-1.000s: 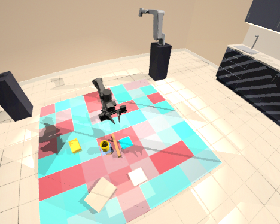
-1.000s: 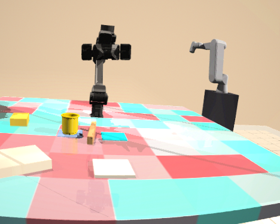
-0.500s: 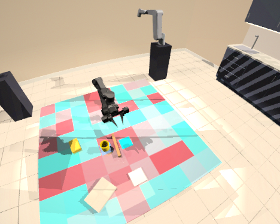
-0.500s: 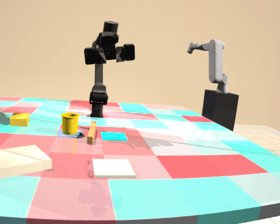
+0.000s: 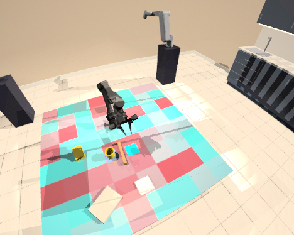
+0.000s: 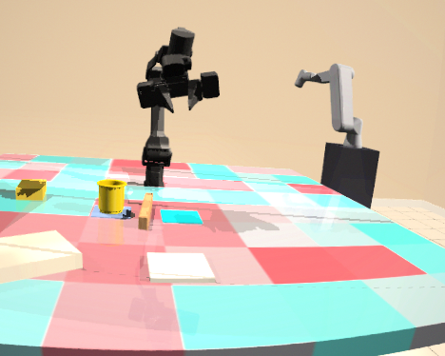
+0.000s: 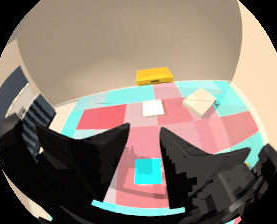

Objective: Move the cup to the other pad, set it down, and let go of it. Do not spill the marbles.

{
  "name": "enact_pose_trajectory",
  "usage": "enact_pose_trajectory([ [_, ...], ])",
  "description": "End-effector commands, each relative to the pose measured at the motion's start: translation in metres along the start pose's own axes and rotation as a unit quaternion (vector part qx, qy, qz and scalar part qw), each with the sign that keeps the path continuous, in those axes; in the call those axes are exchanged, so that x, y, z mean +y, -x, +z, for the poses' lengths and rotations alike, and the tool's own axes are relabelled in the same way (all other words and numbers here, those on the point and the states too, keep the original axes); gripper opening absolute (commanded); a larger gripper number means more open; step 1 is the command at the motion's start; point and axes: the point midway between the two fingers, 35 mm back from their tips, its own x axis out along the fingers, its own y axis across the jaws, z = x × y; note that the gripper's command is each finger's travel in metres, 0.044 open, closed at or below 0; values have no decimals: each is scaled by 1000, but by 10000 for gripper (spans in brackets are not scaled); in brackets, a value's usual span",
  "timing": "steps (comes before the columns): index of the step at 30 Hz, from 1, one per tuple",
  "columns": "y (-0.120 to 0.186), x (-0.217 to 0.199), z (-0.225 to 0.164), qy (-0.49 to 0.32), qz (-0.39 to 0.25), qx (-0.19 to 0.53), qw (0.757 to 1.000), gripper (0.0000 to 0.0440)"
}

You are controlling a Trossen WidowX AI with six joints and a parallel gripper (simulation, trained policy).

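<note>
The yellow cup (image 5: 110,153) (image 6: 111,197) stands upright on the blue pad (image 5: 112,161) (image 6: 97,214). Dark contents show inside it in the top view; single marbles cannot be told apart. A small dark patch lies beside its foot, either shadow or objects. The other pad, cyan (image 5: 132,149) (image 6: 182,217) (image 7: 148,171), is bare. My gripper (image 5: 129,134) (image 6: 182,110) (image 7: 145,128) is partly open, with nothing between its fingers. It hangs high above the mat, behind the cyan pad and well away from the cup. The cup is not clearly visible in the wrist view.
A wooden bar (image 5: 122,153) (image 6: 145,211) lies between the pads. A yellow block (image 5: 78,153) (image 6: 31,189) is left of the cup. A white tile (image 5: 144,185) (image 6: 182,267) (image 7: 153,108) and a beige slab (image 5: 105,204) (image 6: 29,257) (image 7: 199,102) lie toward the front.
</note>
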Motion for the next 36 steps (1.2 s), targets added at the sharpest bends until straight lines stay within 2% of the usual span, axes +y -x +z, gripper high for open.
enact_pose_trajectory([
  [1, -4, 0, -2, -8, -9, 23, 1000, 156],
  [19, -20, -8, -23, -13, -58, 157, 986, 117],
  [36, -25, -28, -42, 7, -105, 275, 956, 130],
])
